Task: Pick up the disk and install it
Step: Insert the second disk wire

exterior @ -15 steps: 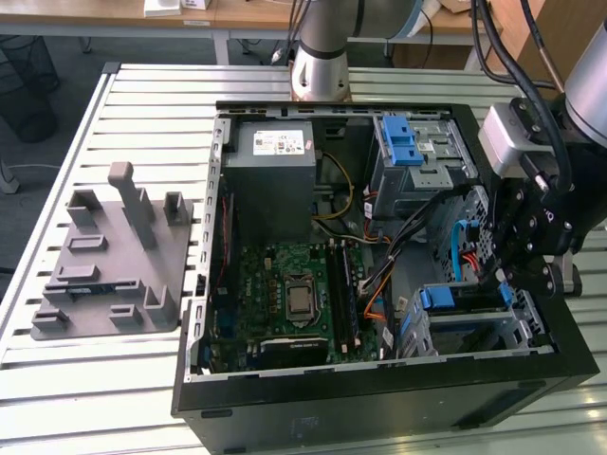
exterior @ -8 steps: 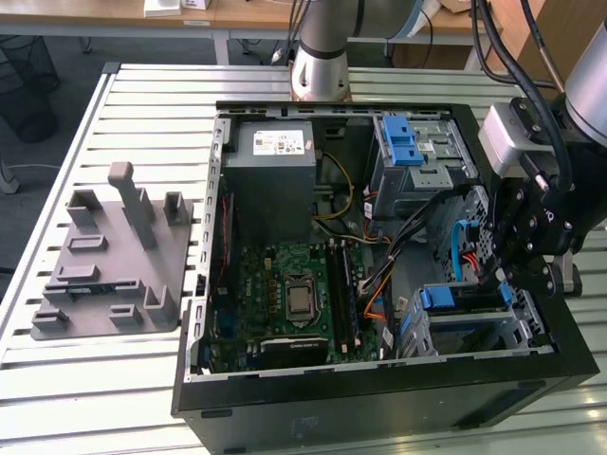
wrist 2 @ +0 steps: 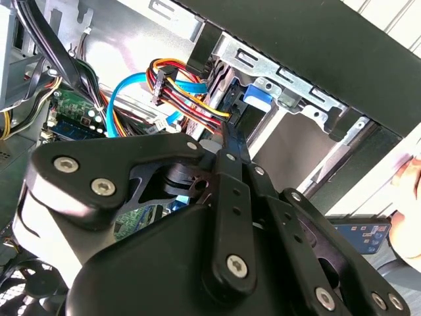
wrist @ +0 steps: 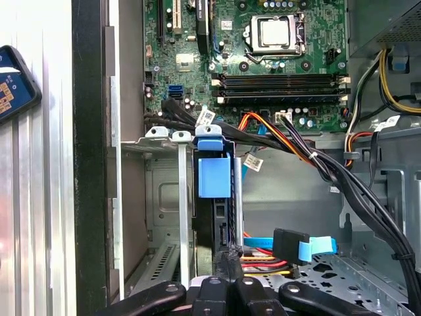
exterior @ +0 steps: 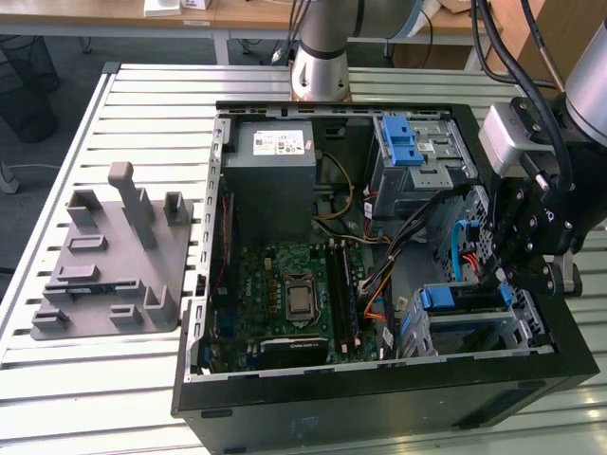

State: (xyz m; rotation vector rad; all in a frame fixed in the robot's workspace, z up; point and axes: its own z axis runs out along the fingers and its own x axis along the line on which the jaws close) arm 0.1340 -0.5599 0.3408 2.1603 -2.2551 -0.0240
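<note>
The disk (wrist: 217,224) stands on edge in the grey lower drive bay (wrist: 164,197), with its blue rail tab (wrist: 214,174) at the near end. In the exterior view the disk (exterior: 465,301) sits in that bay at the case's front right corner. My gripper (wrist: 230,258) is shut, its two black fingertips pressed together against the disk's edge, beside the power and data plugs. The second wrist view shows the same closed fingertips (wrist 2: 231,135) reaching toward the disk's blue tab (wrist 2: 255,93). In the exterior view my gripper (exterior: 505,277) hangs just above the bay.
The open black case (exterior: 379,398) holds a motherboard (exterior: 285,294), a grey power supply (exterior: 275,175) and an upper cage with a blue latch (exterior: 408,142). Cable bundles and a blue data cable (wrist: 316,247) crowd the bay. A grey fixture (exterior: 109,256) lies on the exterior view's left. A phone (wrist: 13,82) lies outside the case.
</note>
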